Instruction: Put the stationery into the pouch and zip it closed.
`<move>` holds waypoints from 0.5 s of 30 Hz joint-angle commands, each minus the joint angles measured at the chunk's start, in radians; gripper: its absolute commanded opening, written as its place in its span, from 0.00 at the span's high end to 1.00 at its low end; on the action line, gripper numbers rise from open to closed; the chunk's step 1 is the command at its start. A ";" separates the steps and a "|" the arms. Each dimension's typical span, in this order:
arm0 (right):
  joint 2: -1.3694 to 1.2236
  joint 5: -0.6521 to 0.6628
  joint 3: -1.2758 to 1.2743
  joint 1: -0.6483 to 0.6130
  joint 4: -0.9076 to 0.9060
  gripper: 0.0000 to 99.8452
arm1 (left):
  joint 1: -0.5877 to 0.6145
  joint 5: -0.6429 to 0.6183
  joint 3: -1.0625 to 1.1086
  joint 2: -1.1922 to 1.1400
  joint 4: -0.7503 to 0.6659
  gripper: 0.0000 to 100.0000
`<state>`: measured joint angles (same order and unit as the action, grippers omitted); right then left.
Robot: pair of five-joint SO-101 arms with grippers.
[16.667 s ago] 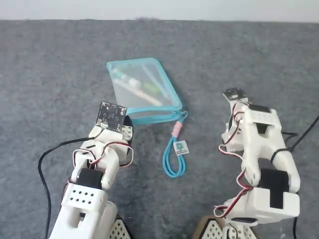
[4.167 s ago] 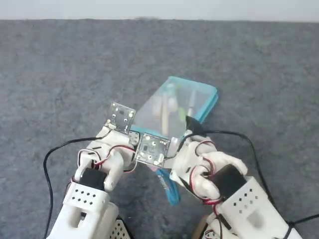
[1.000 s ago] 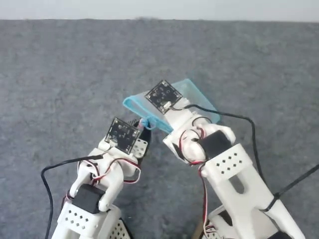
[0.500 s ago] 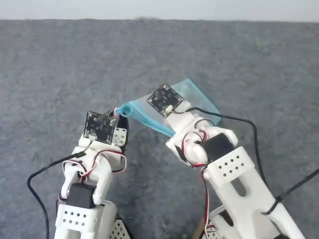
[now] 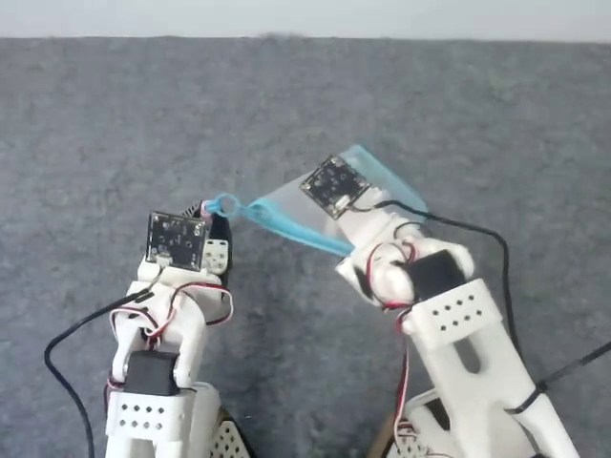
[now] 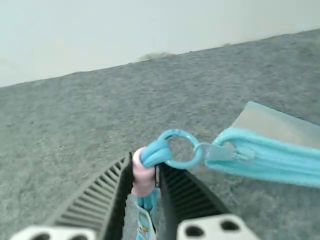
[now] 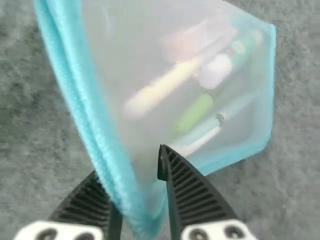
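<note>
looking down in the high view, the left gripper (image 5: pixel 214 212) is sitting further out to the side than half a second ago. the pouch (image 5: pixel 286 202) is stretching in a taut line between it and the right arm (image 5: pixel 449 315), over the grey table (image 5: pixel 115 114). the gap between the arms is widening across the last second, which is consistent with the zip being drawn along.

in the left wrist view, the left gripper is clamping shut on the pink pull tab (image 6: pixel 143 176). the teal ring (image 6: pixel 177 149) is linking it to the slider (image 6: pixel 220 151), which is sitting at the corner of the pouch's zip edge.

in the right wrist view, the right gripper (image 7: pixel 131 167) is pinching the pouch's teal edge, and the stationery (image 7: pixel 197 100) is lying inside behind the clear wall.

judgement: the contents are in and the zip is looking at or near its end, but full closure is still needing confirmation.
</note>
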<state>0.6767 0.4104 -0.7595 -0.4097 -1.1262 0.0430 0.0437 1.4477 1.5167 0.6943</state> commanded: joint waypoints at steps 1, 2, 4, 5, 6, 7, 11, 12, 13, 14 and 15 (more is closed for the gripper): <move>-0.010 0.060 -0.018 0.143 -0.001 0.99 | 0.051 0.002 -0.019 -0.002 -0.048 0.99; -0.010 0.074 -0.018 0.170 0.002 0.99 | 0.051 0.002 -0.019 -0.002 -0.048 0.99; -0.010 0.103 -0.017 0.213 0.004 0.99 | 0.051 0.002 -0.019 -0.002 -0.048 0.99; -0.010 0.115 -0.015 0.231 0.004 0.99 | 0.049 0.000 -0.019 -0.002 -0.048 0.99; -0.010 0.126 -0.015 0.245 0.005 0.99 | 0.049 0.000 -0.019 -0.002 -0.048 0.99; -0.010 0.130 -0.015 0.257 0.005 0.99 | 0.049 0.000 -0.019 -0.002 -0.048 0.99; -0.010 0.129 -0.012 0.268 0.018 0.99 | 0.041 0.000 -0.013 -0.002 -0.048 0.99; -0.010 0.127 -0.012 0.265 0.019 0.99 | 0.041 0.000 -0.013 -0.002 -0.048 0.99; -0.010 0.127 -0.011 0.263 0.019 0.99 | 0.041 0.000 -0.012 -0.002 -0.048 0.99; -0.010 0.126 -0.011 0.252 0.019 0.99 | 0.040 0.000 -0.012 -0.002 -0.048 0.99; -0.007 0.115 -0.011 0.237 0.016 0.99 | 0.032 0.000 -0.010 -0.002 -0.046 0.99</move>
<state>0.6767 0.5301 -0.7595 -0.2486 -1.1093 0.0368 0.0437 1.4492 1.5152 0.6943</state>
